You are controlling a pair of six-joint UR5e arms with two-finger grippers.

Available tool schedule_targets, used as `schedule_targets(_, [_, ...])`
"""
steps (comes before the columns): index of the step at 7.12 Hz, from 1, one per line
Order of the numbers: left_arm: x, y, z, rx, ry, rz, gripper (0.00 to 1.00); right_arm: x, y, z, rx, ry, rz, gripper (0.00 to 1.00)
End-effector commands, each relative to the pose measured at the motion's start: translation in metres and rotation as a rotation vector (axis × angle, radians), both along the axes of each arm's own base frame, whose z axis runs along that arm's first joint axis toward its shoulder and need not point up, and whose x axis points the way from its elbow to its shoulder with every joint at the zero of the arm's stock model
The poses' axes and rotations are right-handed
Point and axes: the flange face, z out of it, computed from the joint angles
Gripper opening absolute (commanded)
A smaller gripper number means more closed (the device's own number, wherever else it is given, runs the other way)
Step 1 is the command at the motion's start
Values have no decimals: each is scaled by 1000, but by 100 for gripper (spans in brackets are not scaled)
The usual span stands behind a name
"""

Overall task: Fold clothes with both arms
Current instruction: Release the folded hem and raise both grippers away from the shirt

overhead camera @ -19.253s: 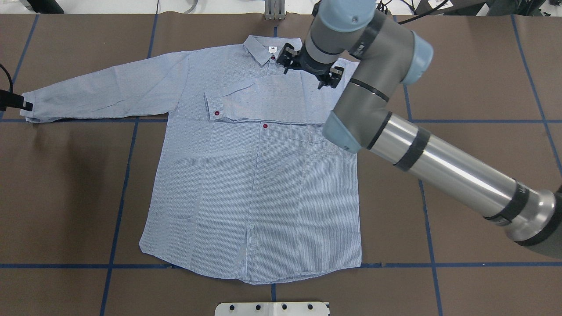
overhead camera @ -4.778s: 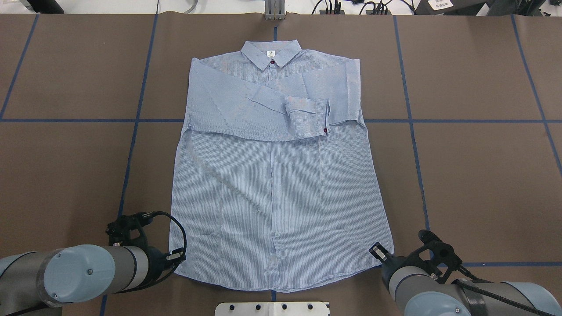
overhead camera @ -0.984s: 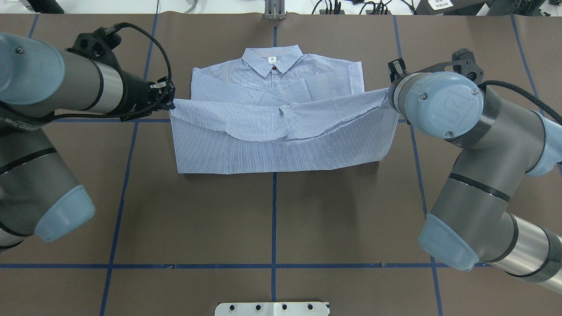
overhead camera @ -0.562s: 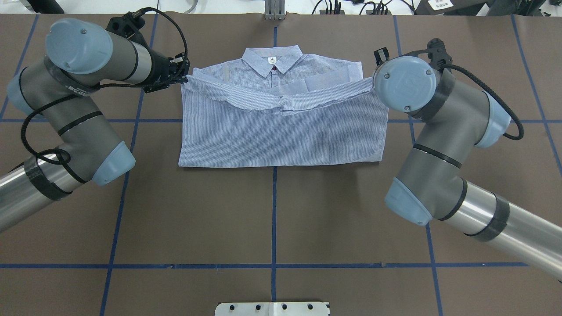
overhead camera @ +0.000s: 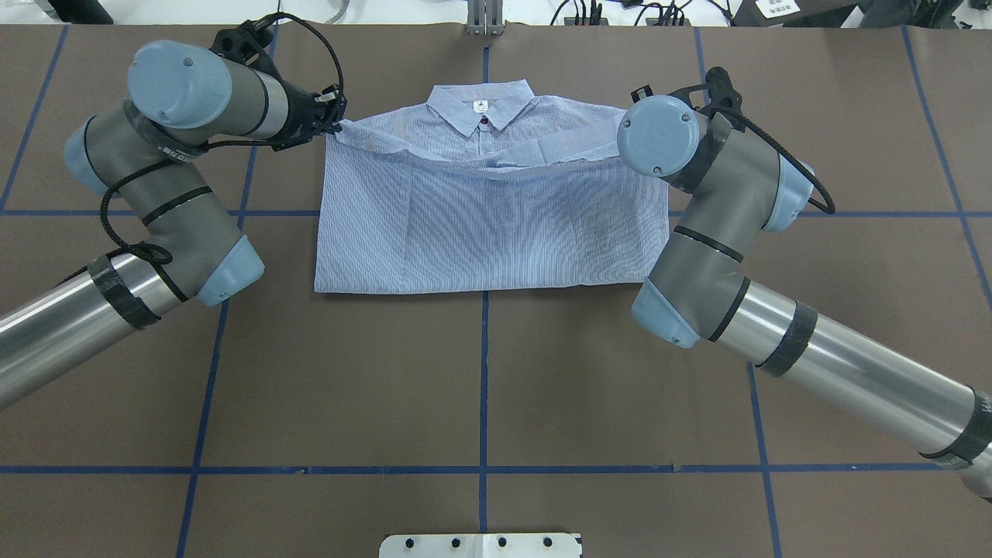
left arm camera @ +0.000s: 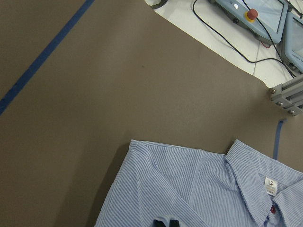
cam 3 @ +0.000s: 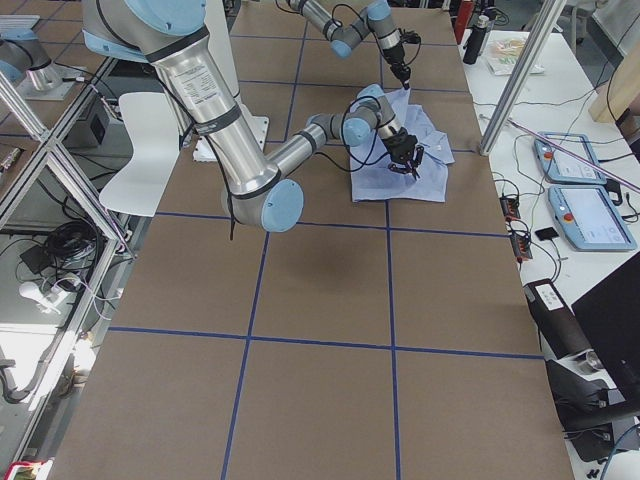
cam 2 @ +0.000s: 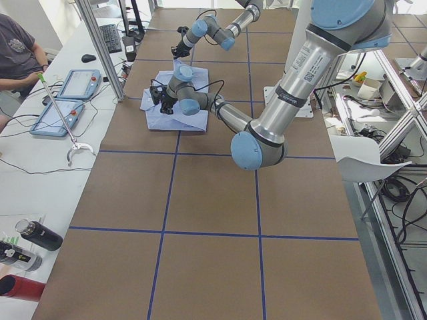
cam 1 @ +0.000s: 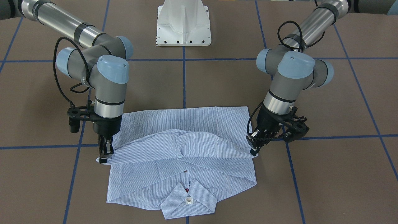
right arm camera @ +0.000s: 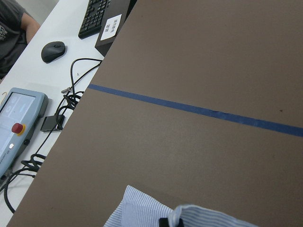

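The striped blue-and-white shirt (overhead camera: 488, 232) lies folded across its middle, collar (overhead camera: 480, 105) at the far side; it also shows in the front-facing view (cam 1: 183, 124). My left gripper (overhead camera: 335, 128) is shut on one corner of the hem, and it shows in the front-facing view (cam 1: 254, 151) pinching the cloth just over the shoulder. My right gripper (cam 1: 105, 155) is shut on the other hem corner; from overhead its own wrist hides it. The hem sags between them over the folded sleeves. The left wrist view shows the shoulder and the neck label (left arm camera: 271, 185).
The white pedestal base (cam 1: 183, 25) stands at the robot's side. Blue tape lines (overhead camera: 482, 372) cross the brown table. An aluminium post (overhead camera: 484, 19) stands just beyond the collar. Teach pendants (cam 2: 70, 83), cables and a seated person (cam 2: 20, 53) are past the far edge.
Both grippers have carried the hem farther toward the collar. The folded flap now covers more of the sleeves and is still held up.
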Motion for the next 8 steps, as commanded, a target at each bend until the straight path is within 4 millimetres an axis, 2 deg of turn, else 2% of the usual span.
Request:
schedule_targets(1, [11,-12,27,19,11,-8,0,-17,-14,10,10,39,-40,0])
schedule_targets(2, [14,-16,32,11,1,-12,0,-26,-22,16,5,50,-41,0])
schedule_targets(3, [24,-33,32,7,-26,-48,6,-31,-40,24,20,48,-40,9])
schedule_targets(4, [33,-49,41,17,-56,-73,31,-32,-67,22,46,104,-90,99])
schedule_targets(5, [15,-62,44,36,-70,-96,60,-3,-93,20,33,106,-103,100])
schedule_targets(6, [-4,-72,45,43,-80,-116,100,17,-107,16,31,103,-126,100])
schedule_targets(7, [-16,-77,49,63,-97,-108,100,21,-107,8,45,98,-133,100])
schedule_targets(8, [-24,-71,56,89,-122,-86,100,34,-106,-5,55,57,-147,100])
